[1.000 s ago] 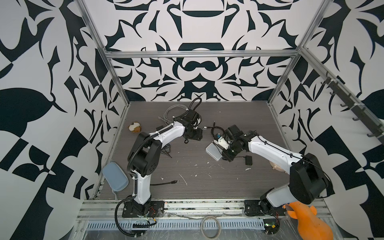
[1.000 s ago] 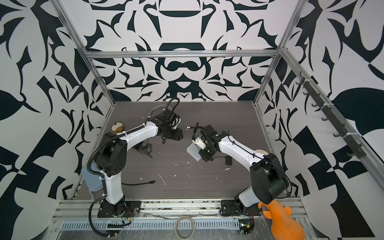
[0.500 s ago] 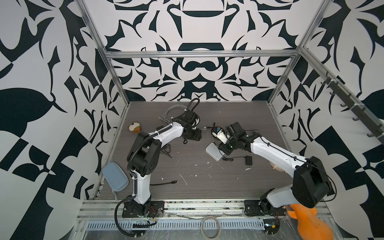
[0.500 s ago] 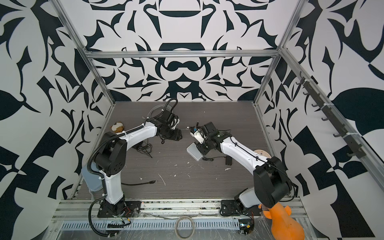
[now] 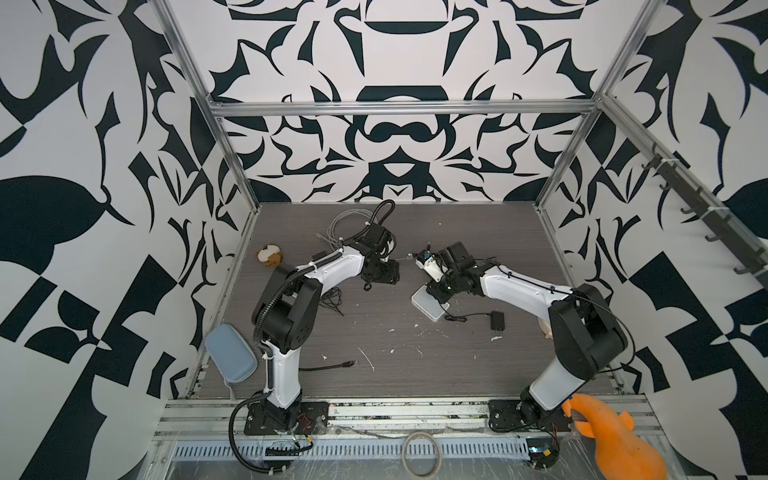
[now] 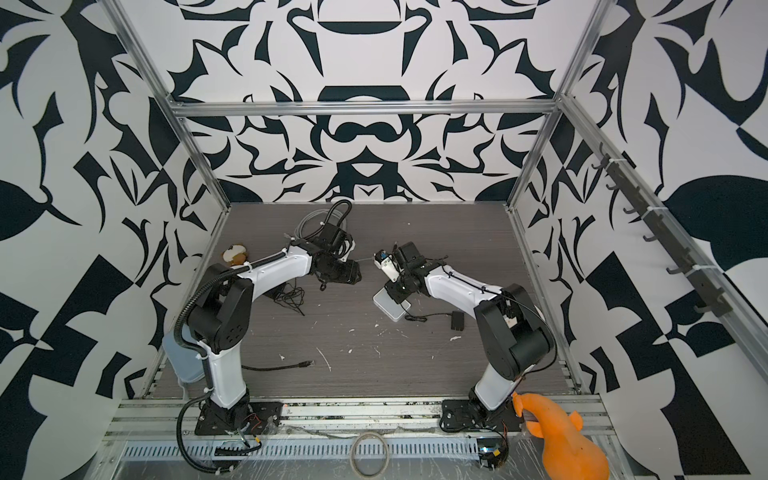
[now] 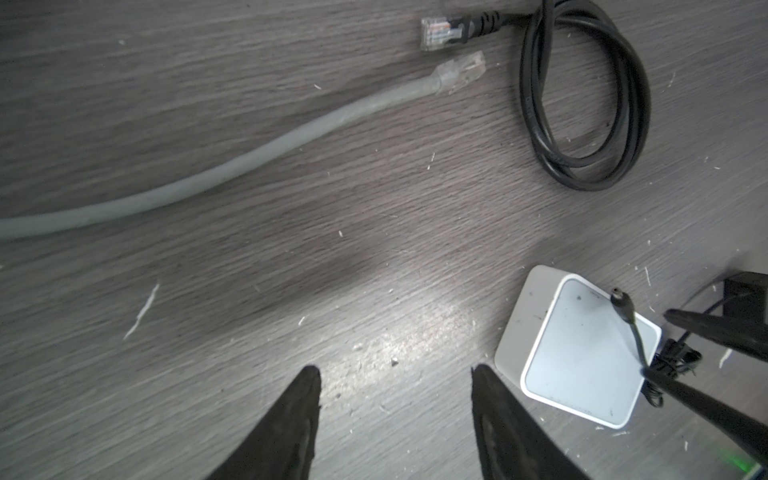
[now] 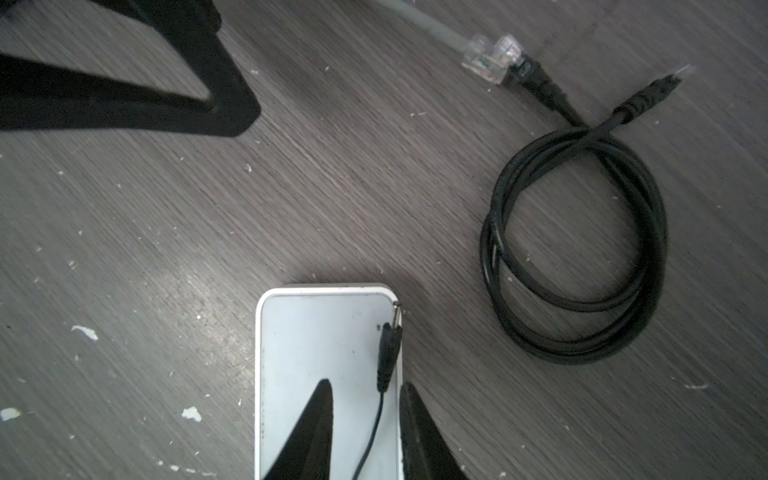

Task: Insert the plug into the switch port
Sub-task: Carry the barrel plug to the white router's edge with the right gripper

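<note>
- My right gripper [image 8: 366,386] hung over the white switch [image 8: 316,345] with its jaws part-way apart. The plug's thin lead [image 8: 374,432] ran through the gap, and I could see neither jaw pinching it, so I judged nothing was gripped
- The plug [image 8: 390,353], a small black barrel type, lay on top of the switch along one edge. Its tip pointed away from the right gripper and it was not seated in any port
- My left gripper [image 7: 395,370] was part open and empty, hovering over bare tabletop [image 7: 249,270] near the switch
- No view showed me the port itself, so I reckoned the first job was to find which side wall carried it before committing
- To do the step well, I thought the right gripper should close on the plug's moulded body, not the lead, which would only bend
- The tip then needed lining up with the port's axis and pushing in straight and slowly
- The switch looked light enough to slide, so I meant the left gripper to brace it from the opposite side
- Counted: two grippers, one switch, one plug and one black power adapter [image 5: 497,321] near the switch
- Network cables beside the switch numbered two: one grey cable [image 7: 249,156] and one coiled black cable [image 7: 590,104]
- A third black lead [image 5: 328,366] lay well apart, toward the front of the tabletop
</note>
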`<state>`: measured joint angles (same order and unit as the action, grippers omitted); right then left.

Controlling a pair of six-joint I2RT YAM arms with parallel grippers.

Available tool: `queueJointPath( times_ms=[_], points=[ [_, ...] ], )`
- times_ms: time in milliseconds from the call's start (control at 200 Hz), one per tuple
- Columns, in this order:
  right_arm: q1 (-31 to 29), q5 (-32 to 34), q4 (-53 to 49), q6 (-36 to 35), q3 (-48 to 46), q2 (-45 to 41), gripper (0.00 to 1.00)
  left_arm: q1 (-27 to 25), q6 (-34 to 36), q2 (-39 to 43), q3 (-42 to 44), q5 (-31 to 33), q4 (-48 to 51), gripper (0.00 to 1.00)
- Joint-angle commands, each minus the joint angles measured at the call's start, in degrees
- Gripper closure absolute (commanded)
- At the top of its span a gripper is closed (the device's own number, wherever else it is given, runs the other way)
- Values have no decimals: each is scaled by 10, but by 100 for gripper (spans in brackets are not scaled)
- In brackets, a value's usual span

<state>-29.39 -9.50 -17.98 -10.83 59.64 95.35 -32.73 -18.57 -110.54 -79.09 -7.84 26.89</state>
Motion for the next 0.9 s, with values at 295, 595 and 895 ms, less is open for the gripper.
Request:
queueJointPath(
  times_ms=[295, 595, 895],
  points=[
    [13, -25, 25, 16, 11, 21, 71, 2, -9, 33, 8, -6, 2, 39],
    [13, -30, 28, 21, 6, 27, 94, 2, -18, 32, 14, -18, -5, 39],
    [23, -18, -94, -116, 4, -34, 100, -21, -62, -1, 13, -55, -31, 41]
  ],
)
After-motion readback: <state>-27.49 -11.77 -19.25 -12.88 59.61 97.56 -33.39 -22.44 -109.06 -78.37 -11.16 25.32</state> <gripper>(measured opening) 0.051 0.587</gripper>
